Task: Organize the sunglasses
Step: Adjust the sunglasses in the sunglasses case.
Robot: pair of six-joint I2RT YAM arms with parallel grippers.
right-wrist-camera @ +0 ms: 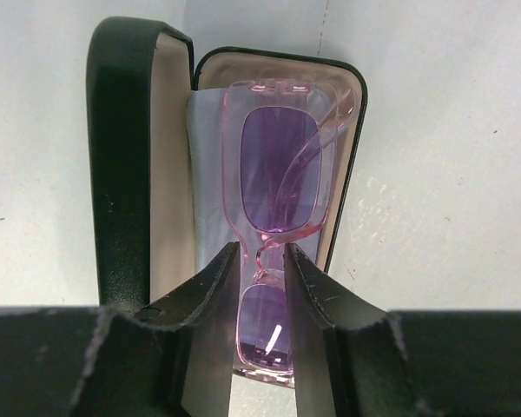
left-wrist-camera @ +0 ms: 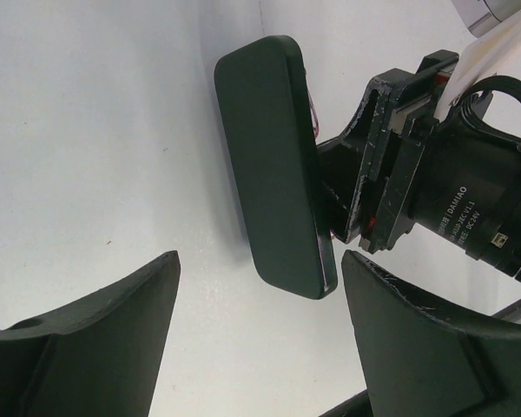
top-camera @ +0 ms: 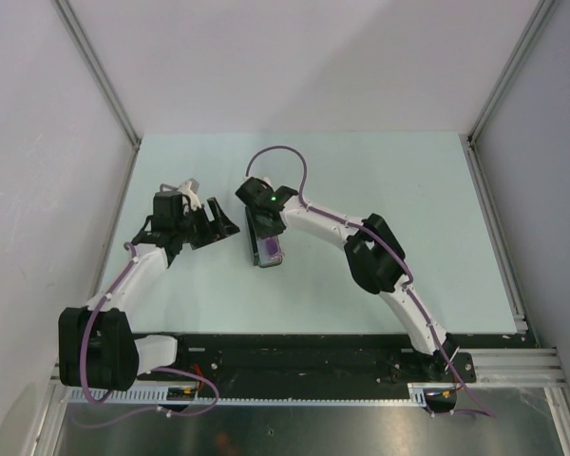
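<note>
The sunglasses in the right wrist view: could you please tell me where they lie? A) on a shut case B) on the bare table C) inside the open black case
C: the sunglasses lie in the open case, on a light cloth, the right claw at their bridge.

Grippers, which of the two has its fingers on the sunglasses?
The right gripper: its fingers pinch the bridge of the sunglasses lying in the open black case. The left gripper hangs open beside the case, holding nothing.
</note>
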